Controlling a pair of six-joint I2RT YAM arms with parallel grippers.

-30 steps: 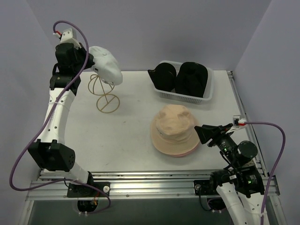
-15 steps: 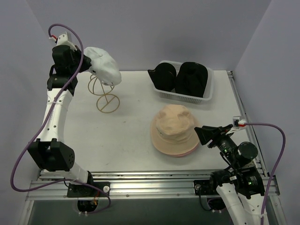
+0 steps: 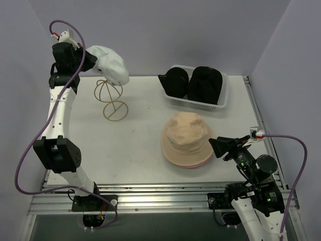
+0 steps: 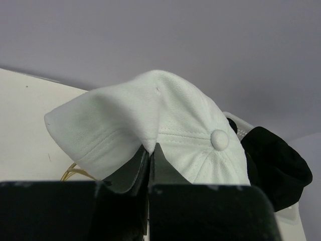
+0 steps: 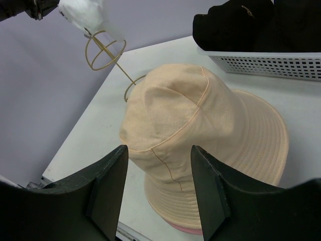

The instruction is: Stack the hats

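Note:
My left gripper [image 3: 93, 58] [image 4: 150, 148] is shut on a fold of the white cap [image 3: 111, 65] [image 4: 160, 128], holding it in the air just above the gold wire stand [image 3: 112, 98]. A tan bucket hat [image 3: 186, 138] [image 5: 200, 135] lies right of centre on the table, stacked on a pink hat whose brim edge [image 3: 193, 166] [image 5: 188, 230] peeks out below. My right gripper [image 3: 215, 145] [image 5: 159, 178] hangs open just right of the tan hat, apart from it. Two black hats [image 3: 176, 82] [image 3: 205, 84] sit in the white basket [image 3: 221, 103].
The white mesh basket [image 5: 266, 65] stands at the back right. The gold wire stand [image 5: 105, 50] rises at the back left, its round foot [image 3: 115, 110] on the table. Grey walls close in the sides and back. A metal rail [image 3: 150, 188] runs along the near edge.
The left gripper still holds the white cap in the air, just above the gold wire stand. The right arm has shifted slightly toward the near edge.

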